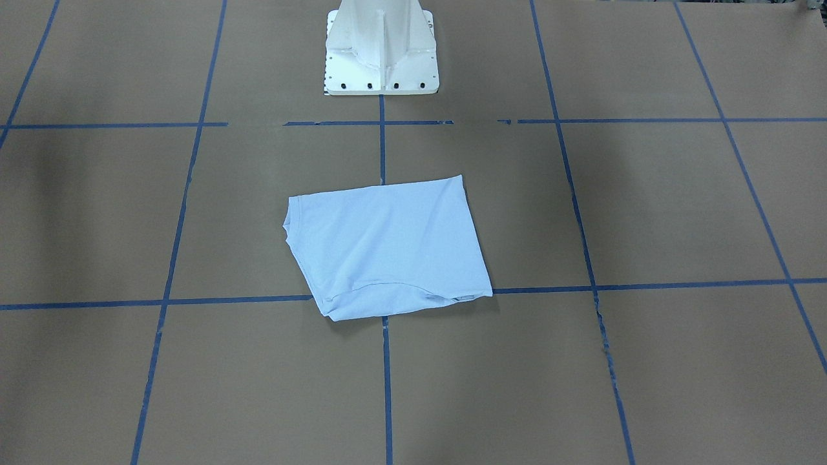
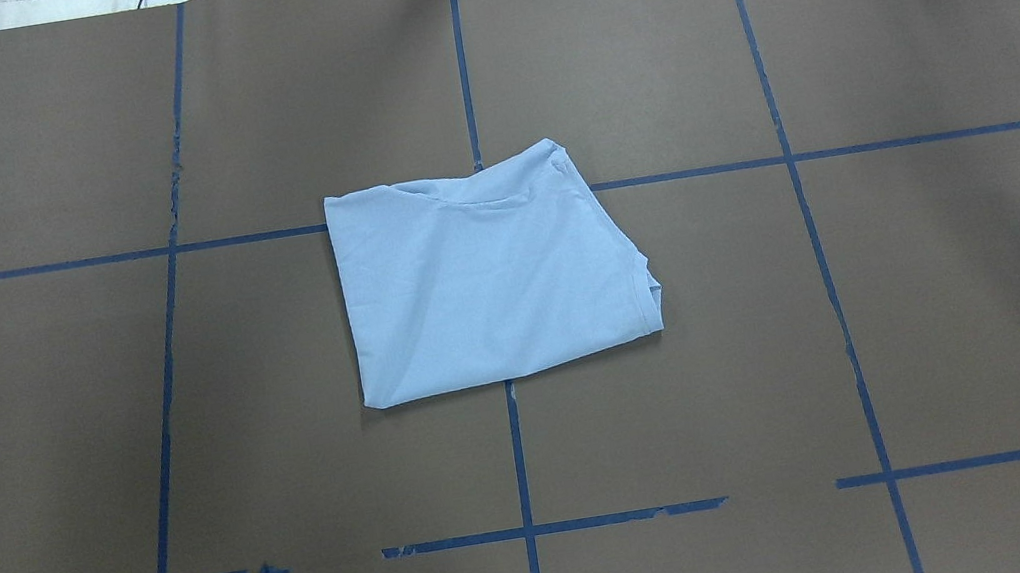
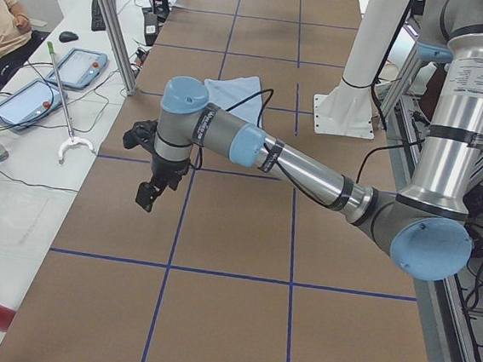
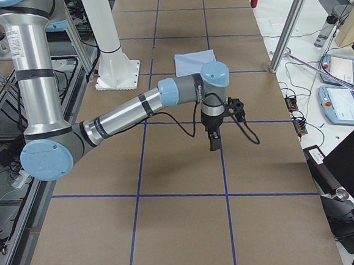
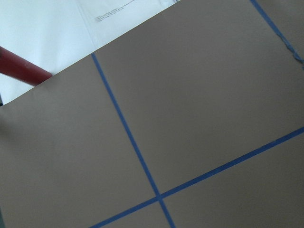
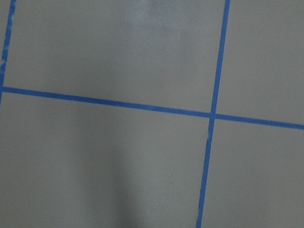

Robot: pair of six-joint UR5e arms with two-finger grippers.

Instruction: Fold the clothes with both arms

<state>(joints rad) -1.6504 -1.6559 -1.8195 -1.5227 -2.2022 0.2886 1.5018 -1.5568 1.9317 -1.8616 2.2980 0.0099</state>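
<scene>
The left gripper and right gripper hung above the brown table, touching nothing (spread or pressed together, I cannot tell). The folded T-shirt lay mid-table, well apart from both, before the white pedestal.

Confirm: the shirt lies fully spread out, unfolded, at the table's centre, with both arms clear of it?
Not spread out: the shirt is folded into a compact packet, as the overhead view shows. The rest holds: it lies at the table's centre, with the left arm and the right arm clear of it.
</scene>
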